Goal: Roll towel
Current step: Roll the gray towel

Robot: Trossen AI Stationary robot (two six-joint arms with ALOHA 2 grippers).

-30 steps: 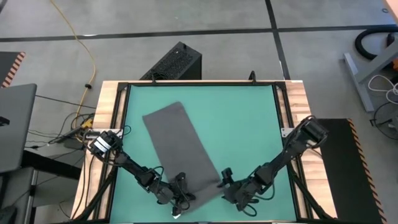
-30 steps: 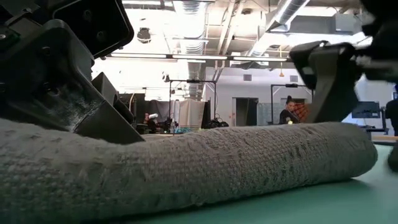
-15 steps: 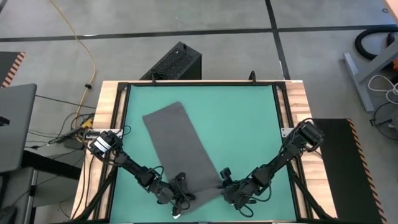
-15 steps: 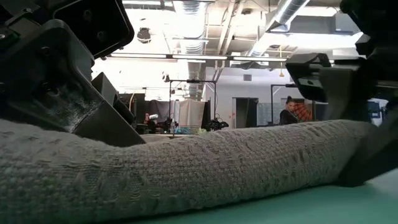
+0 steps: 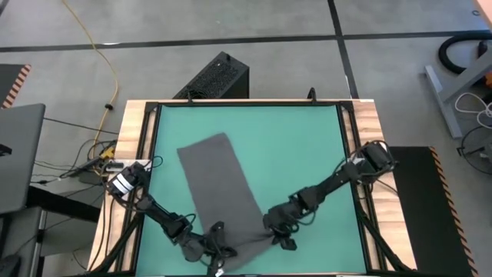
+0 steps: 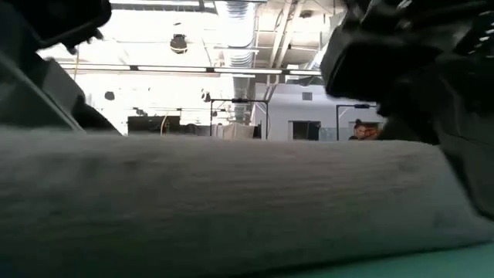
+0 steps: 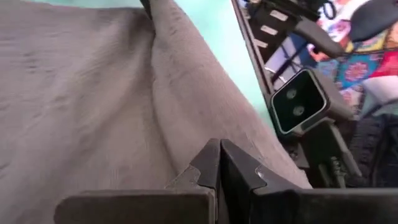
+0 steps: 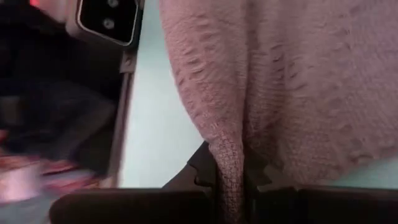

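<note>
Green mat (image 5: 300, 154): one towel (image 5: 219, 185), two pincers.

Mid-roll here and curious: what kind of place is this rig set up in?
Likely an industrial lab or workshop: a bare concrete floor with cables around the table, and exposed ceiling ducts over an open hall behind the towel.

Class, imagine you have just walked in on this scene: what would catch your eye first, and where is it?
First, the long dark grey towel lying slantwise on the green mat. At its near end both arms meet: the right gripper is pinching a fold of the cloth at the right corner, and the left gripper is shut at the left corner.
</note>
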